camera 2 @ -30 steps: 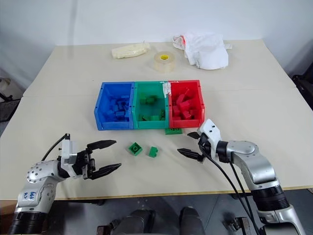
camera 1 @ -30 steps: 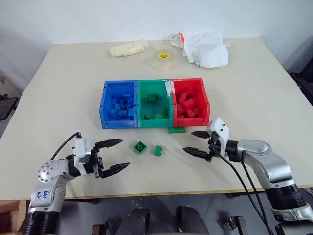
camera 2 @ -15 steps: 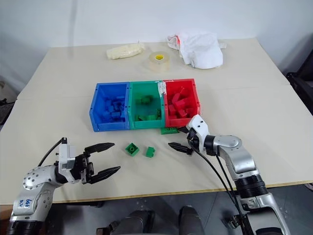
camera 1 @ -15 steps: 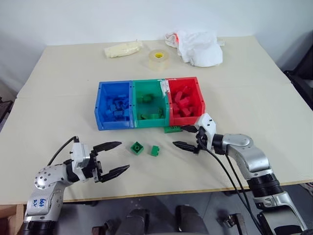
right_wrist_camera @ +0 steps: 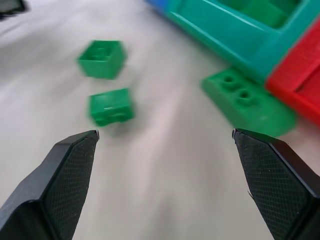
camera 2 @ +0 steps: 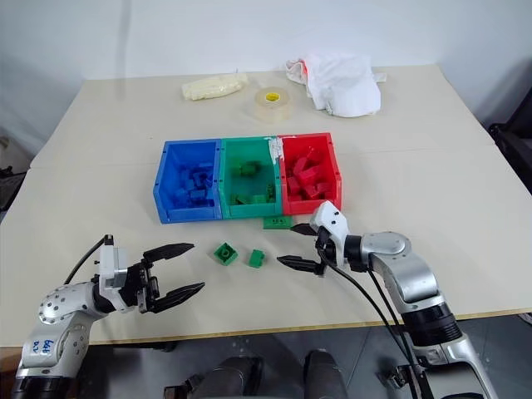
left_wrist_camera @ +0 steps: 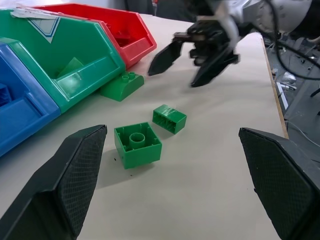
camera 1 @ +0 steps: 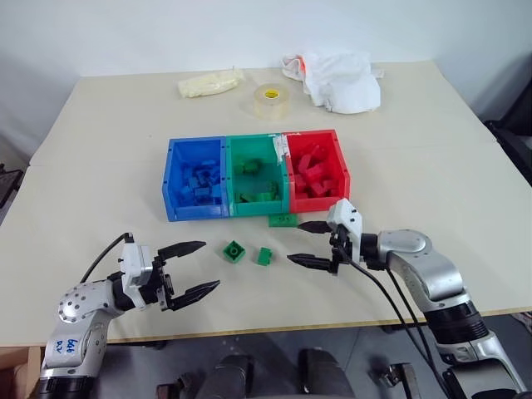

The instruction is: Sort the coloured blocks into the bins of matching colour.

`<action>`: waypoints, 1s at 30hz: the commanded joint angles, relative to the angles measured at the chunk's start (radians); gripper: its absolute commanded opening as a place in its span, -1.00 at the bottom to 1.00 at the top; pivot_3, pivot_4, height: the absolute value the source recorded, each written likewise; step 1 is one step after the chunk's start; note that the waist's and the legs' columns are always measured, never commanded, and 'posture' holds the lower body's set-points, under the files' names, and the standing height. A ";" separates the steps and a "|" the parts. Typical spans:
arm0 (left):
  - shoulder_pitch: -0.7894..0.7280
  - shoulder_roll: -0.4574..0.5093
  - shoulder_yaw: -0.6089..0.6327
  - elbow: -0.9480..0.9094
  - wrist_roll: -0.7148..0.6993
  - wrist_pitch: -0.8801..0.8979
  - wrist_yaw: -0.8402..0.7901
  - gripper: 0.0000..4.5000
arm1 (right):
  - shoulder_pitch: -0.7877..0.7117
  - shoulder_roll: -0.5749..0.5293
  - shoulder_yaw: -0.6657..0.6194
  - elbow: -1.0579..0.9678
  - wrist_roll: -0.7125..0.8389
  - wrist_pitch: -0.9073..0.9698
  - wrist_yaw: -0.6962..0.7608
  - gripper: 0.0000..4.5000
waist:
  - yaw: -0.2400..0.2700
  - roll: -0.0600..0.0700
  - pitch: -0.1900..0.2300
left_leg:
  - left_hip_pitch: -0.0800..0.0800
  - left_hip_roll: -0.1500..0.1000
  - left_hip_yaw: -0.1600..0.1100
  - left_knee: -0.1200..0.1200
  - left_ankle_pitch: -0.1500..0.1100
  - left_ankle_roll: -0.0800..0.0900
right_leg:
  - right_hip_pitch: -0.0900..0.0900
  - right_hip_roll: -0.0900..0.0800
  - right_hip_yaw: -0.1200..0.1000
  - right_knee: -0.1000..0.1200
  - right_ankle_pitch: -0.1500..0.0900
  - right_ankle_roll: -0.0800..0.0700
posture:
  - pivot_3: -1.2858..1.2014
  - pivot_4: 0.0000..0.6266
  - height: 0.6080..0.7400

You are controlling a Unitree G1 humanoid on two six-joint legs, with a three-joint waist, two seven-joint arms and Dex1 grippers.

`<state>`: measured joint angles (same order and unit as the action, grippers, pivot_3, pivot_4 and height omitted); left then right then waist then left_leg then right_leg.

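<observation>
Green plastic: two small blocks (camera 1: 237,250) (camera 1: 265,256) loose near the counter's front edge, flat plate (camera 1: 282,220) touching the bins (camera 1: 253,202). Likely light, rigid, slick; pinch flat side walls. Left pincer (camera 1: 193,267) and right pincer (camera 1: 304,243) both released, empty.

Glossy plastic on a matt surface

The bins (left_wrist_camera: 85,65) and green blocks (left_wrist_camera: 138,144) look like smooth, shiny plastic; the surface (camera 1: 432,166) is matt beige; gripper fingers (left_wrist_camera: 75,170) show a cross-hatched black texture.

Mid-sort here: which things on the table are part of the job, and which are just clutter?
Job: blue bin, green bin, red bin; loose green blocks; flat green piece.
Clutter: tape roll, white cloth, pale packet.
</observation>
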<state>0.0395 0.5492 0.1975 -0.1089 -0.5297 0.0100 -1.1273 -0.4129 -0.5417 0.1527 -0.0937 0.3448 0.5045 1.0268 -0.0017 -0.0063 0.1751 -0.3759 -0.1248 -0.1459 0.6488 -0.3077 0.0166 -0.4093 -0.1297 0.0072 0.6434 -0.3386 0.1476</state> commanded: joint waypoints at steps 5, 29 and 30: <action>-0.027 -0.010 0.004 0.012 -0.017 -0.021 -0.006 1.00 | -0.040 0.004 -0.021 0.056 -0.056 -0.039 -0.088 0.99 | 0.001 0.000 0.000 | 0.000 0.000 0.000 0.000 0.000 0.000 | 0.000 0.000 0.000 0.000 0.000 0.000 | 0.03 -0.52 1.00; -0.020 -0.015 0.010 0.015 -0.015 -0.031 0.001 1.00 | -0.148 0.212 0.028 0.259 -0.130 -0.131 -0.157 0.99 | -0.004 0.000 0.000 | 0.000 0.000 0.000 0.000 0.000 0.000 | -0.001 0.000 0.000 0.002 0.000 0.000 | 0.03 -0.52 1.00; -0.019 -0.015 0.010 0.015 -0.014 -0.032 0.002 1.00 | -0.146 0.211 0.034 0.253 -0.130 -0.132 -0.147 0.99 | -0.004 0.000 0.000 | 0.000 0.000 0.000 0.000 0.000 0.000 | -0.001 0.000 0.000 0.002 0.000 0.000 | 0.03 -0.52 1.00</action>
<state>0.0112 0.5315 0.1948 -0.0665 -0.5295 -0.0077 -1.1265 -0.5464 -0.3372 0.1817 0.1728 0.2113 0.3917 0.8684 -0.0057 -0.0062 0.1751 -0.3758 -0.1247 -0.1460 0.6489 -0.3074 0.0162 -0.4101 -0.1294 0.0071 0.6451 -0.3385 0.1475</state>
